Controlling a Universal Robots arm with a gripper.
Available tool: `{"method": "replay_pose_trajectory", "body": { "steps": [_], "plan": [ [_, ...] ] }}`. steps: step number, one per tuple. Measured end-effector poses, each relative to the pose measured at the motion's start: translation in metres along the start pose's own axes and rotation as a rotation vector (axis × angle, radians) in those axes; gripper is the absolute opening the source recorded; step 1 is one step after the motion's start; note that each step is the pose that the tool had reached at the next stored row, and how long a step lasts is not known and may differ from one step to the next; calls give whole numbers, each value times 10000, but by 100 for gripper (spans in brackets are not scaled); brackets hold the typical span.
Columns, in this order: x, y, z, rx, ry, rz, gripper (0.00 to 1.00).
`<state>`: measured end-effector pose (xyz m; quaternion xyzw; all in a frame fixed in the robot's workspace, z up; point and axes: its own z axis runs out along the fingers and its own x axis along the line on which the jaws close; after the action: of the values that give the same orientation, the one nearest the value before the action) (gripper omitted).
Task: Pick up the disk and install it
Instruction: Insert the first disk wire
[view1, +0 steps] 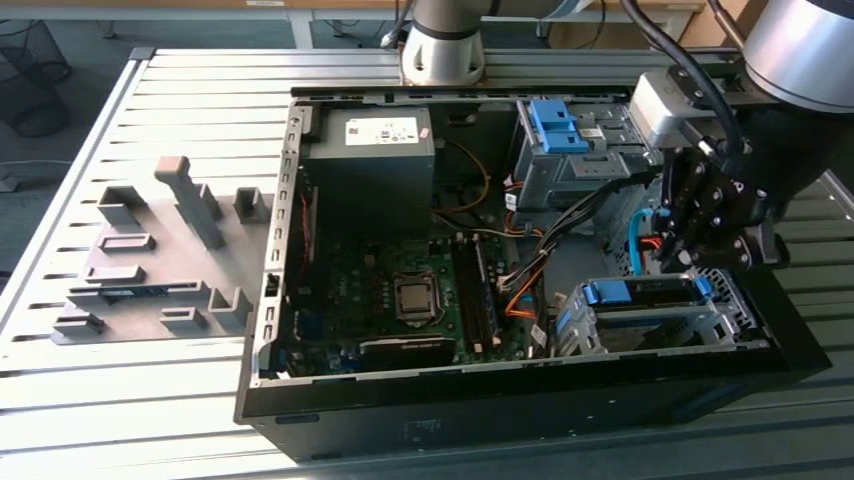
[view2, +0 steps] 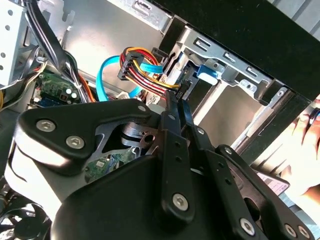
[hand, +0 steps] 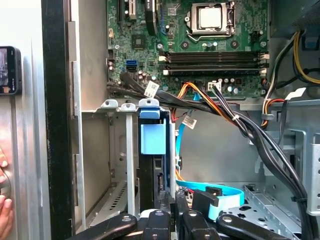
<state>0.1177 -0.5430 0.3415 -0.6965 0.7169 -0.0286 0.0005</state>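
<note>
gripper (view1: 717, 262): inside the open computer case (view1: 400, 440), over the corner by the drive cage (view1: 727, 325)
disk (view1: 641, 292): in the drive cage, directly below the gripper; in the first wrist view it (hand: 152, 150) stands on edge in the cage slot just beyond the fingertips
motherboard (view1: 400, 290): on the case floor, to the exterior view's left of the gripper
cable bundle (hand: 220, 112): between the motherboard and the gripper
fixture plate (view1: 154, 260): on the table outside the case, well apart from the gripper
</note>
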Motion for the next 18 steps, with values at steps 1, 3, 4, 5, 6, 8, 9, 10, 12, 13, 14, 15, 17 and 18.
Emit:
{"method": "replay_pose_trajectory", "body": {
  "steps": [1,3,4,5,6,8,9,10,12,13,14,15,17,18],
  "plan": [
    [3,0,4,0,0,0,16],
    [15,1,12,0,3,0,16],
    [20,1,17,1,1,0,16],
    [25,1,22,3,-1,1,16],
    [30,2,26,5,1,2,16],
    [40,5,36,10,0,1,16],
    [48,9,39,14,-1,2,16],
    [54,12,43,16,-1,3,16],
    [59,16,48,19,-3,2,16],
    [60,16,50,20,-2,1,16],
    [61,16,51,20,1,1,16],
    [61,16,54,20,-1,1,16],
    [61,17,60,20,-1,1,16],
    [61,17,63,20,-1,1,16]
  ]
}}
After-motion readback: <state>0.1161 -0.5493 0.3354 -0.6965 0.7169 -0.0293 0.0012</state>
